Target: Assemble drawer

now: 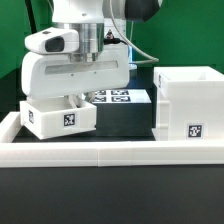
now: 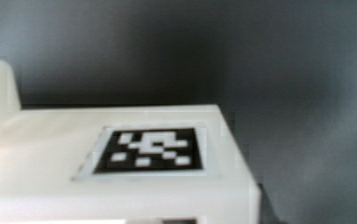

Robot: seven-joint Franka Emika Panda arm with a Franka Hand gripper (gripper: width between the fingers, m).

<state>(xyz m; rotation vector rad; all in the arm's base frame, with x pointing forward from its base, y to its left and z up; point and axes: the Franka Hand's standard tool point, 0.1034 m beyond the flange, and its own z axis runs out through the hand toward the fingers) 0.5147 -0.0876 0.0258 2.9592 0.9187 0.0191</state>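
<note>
At the exterior view's left, the arm (image 1: 88, 25) points straight down, its fingers (image 1: 71, 99) low on a tagged tray (image 1: 60, 119), gripping it.

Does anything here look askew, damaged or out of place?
Nothing stands out. The tray sits level below the gripper, the housing stands upright on the exterior view's right, and the marker board lies flat between them. No damage shows.
</note>
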